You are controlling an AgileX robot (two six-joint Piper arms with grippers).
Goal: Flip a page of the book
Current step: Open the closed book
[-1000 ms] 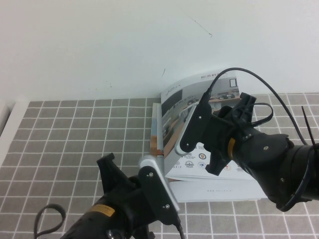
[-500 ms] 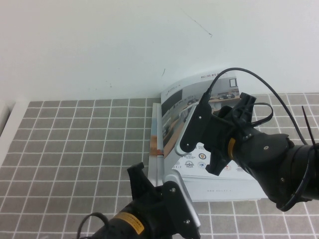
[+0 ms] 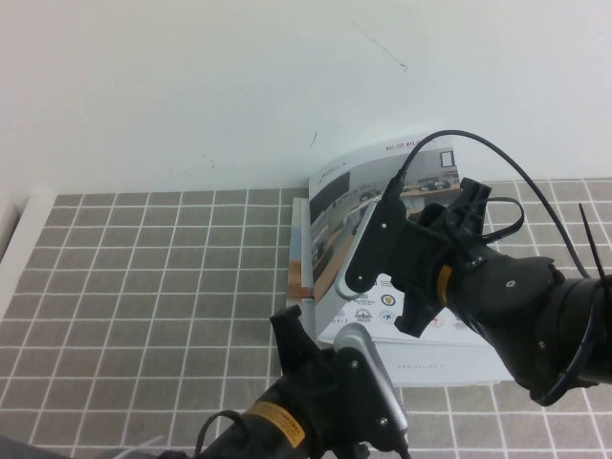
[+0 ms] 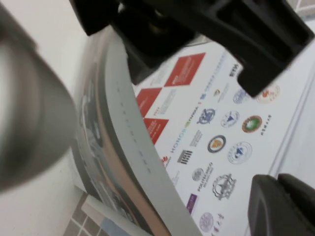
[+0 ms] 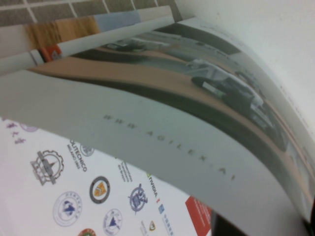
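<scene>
The book [image 3: 402,316] lies open on the grey-tiled worktop [image 3: 143,277], toward the far edge and right of the middle, close to the white wall [image 3: 191,86]. Its page [image 3: 382,191], the leaf with the robot-desk photo, is lifted off the spread and curves up and over, its printed face turned upward. Under it lies the inner page with red squares and logo rows [image 4: 216,132]. A second booklet [image 3: 298,258] peeks out along the book's left side, lying flat on the tiles.

The right claw [image 3: 449,215] sits over the book, up against the raised page near its upper right part; from where I stand its fingers are masked by its own black body, so I cannot tell whether they are apart or pinched on the paper. The right wrist view shows the curved leaf very close, with the logo rows beneath.

The left claw [image 3: 292,335] is at the near edge of the worktop, just at the book's near left corner, its dark fingers pointing toward the lifted page. Its fingers are together.
</scene>
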